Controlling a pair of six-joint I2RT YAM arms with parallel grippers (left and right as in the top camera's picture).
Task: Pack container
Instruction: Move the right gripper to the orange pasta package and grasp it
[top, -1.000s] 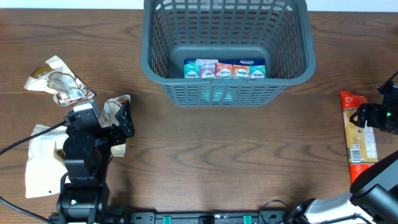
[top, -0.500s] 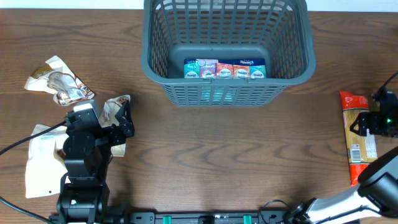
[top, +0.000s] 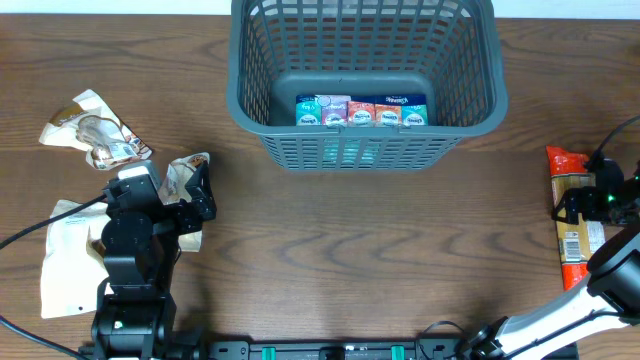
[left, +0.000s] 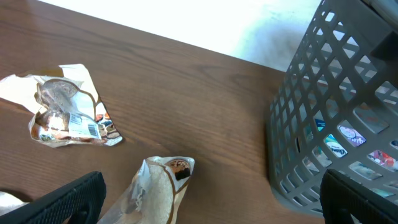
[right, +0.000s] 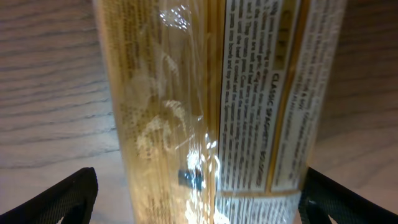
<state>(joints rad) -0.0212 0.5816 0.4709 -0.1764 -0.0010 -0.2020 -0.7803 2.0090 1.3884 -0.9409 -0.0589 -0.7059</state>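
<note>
The dark grey lattice container (top: 364, 80) stands at the table's back centre, with a row of colourful small packets (top: 360, 111) on its base; it also shows at the right of the left wrist view (left: 336, 118). My left gripper (top: 190, 205) is open over a white and brown snack packet (left: 158, 190) at the left. My right gripper (top: 600, 200) is open, its fingers straddling a long spaghetti packet (top: 572, 222) with red ends at the right edge; the packet fills the right wrist view (right: 211, 106).
A crumpled brown and white packet (top: 95, 130) lies at the far left, also in the left wrist view (left: 65, 115). A white flat pouch (top: 65, 255) lies under the left arm. The table is dark wood (top: 380, 250).
My right gripper has moved down and a little left onto the spaghetti packet, its fingers now on either side of it. The left arm has not moved.
</note>
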